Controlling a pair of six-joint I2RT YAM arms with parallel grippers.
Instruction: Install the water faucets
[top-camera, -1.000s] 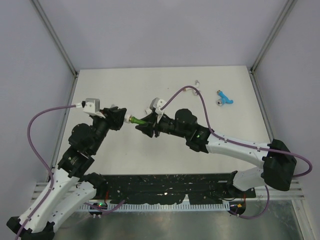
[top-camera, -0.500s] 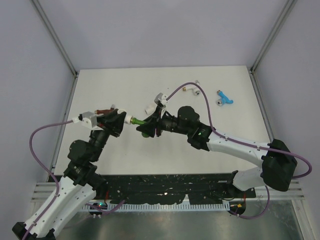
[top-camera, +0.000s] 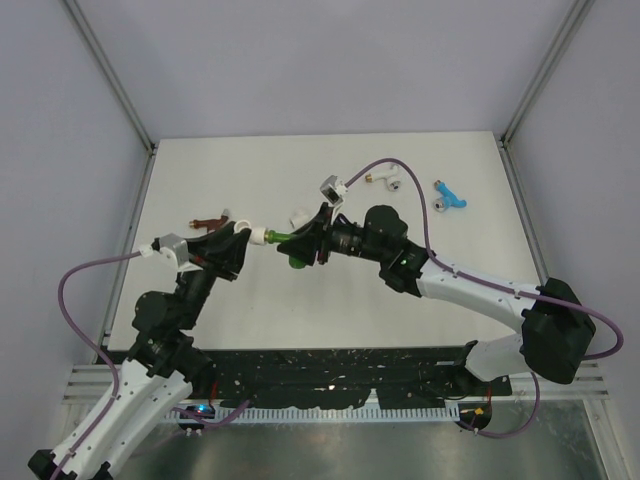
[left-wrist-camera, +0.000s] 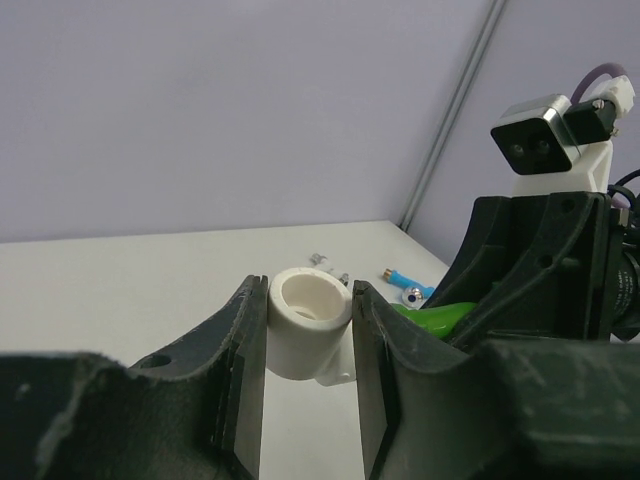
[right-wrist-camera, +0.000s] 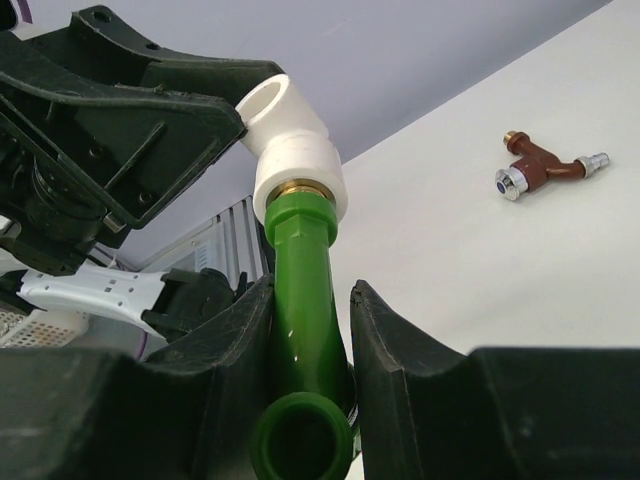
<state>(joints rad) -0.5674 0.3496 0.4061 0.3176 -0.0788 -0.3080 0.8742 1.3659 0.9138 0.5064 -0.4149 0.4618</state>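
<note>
Midway between the counter's left and right edges, the right gripper (top-camera: 300, 243) clenches the glossy green plastic faucet (right-wrist-camera: 300, 290) by its hex-shouldered stem, brass-ringed tip seated in the smooth white elbow fitting (left-wrist-camera: 305, 318) that is pinched in the left gripper (top-camera: 243, 238)'s matte black jaws.

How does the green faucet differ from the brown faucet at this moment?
The green faucet is gripped in the right pincer, off the table; the brown faucet lies loose on the table. The green faucet's end meets a white fitting held by the left pincer; the brown faucet is joined to nothing. Colour differs too. Both are small plastic tap pieces.
</note>
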